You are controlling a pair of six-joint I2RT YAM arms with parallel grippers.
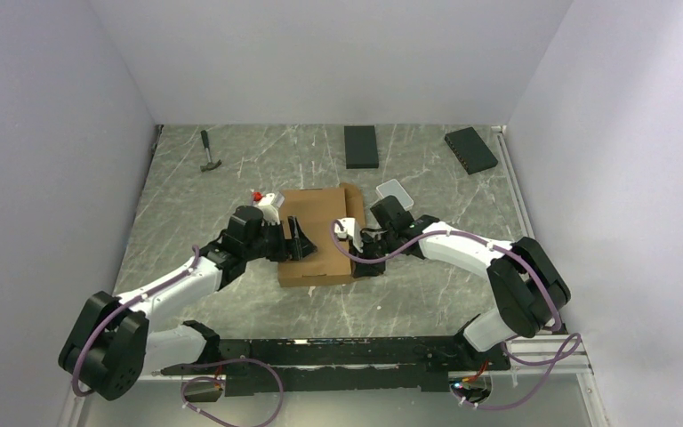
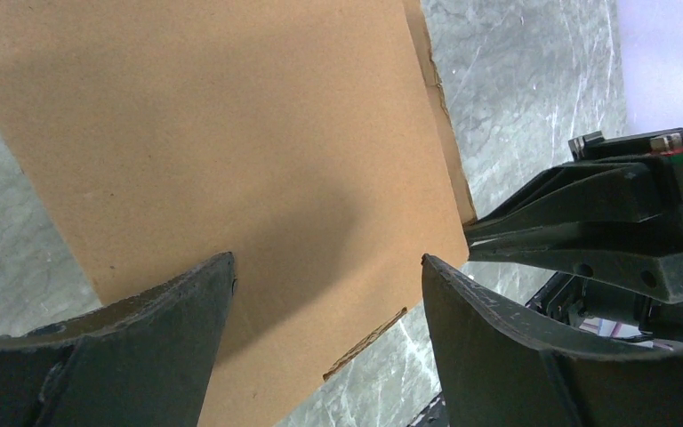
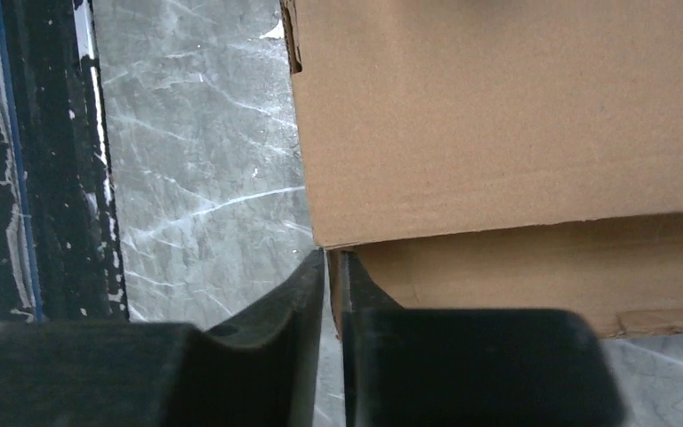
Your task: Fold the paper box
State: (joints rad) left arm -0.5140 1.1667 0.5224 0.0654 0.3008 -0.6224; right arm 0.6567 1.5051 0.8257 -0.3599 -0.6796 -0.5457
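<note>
The paper box [image 1: 320, 222] is a flat brown cardboard shape lying on the marble table mid-view. My left gripper [image 1: 298, 238] hovers over its left part. In the left wrist view the jaws [image 2: 328, 260] stand wide open above the plain top panel [image 2: 231, 133], with nothing between them. My right gripper [image 1: 362, 262] is at the box's near right corner. In the right wrist view its fingers [image 3: 333, 258] are almost together, with a thin cardboard edge of the box [image 3: 498, 116] between the tips. The right gripper's black body [image 2: 587, 240] shows beside the box corner in the left wrist view.
A hammer [image 1: 210, 153] lies at the back left, with two black slabs [image 1: 361, 146] [image 1: 471, 149] at the back. A small translucent white case [image 1: 393, 189] sits just behind the right wrist. A white and red item [image 1: 267, 197] is behind the left wrist. The black rail [image 1: 338, 356] runs along the near edge.
</note>
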